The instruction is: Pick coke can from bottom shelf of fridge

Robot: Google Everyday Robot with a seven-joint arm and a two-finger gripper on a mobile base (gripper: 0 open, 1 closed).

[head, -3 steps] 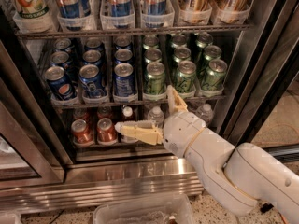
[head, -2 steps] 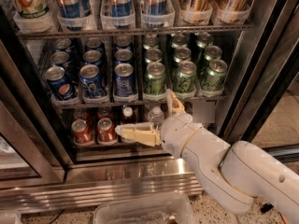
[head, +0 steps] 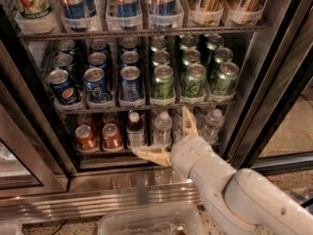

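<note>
1. Gripper (head: 160, 130) is at the bottom shelf (head: 105, 159) of the fridge (head: 122, 195), claw spread wide and holding nothing.
2. One finger (head: 149, 154) points left, the other points up beside a water bottle (head: 162, 126).
3. Coke can (head: 111, 136) stands upright left of the gripper, untouched, just beside a second red can (head: 85, 137).

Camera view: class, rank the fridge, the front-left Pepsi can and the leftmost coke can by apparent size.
Largest: fridge.
Next: Pepsi can.
Smallest: coke can, only slightly smaller-looking; differing distance from the camera may explain that.
The end effector, open, hovers before the water bottles.
</note>
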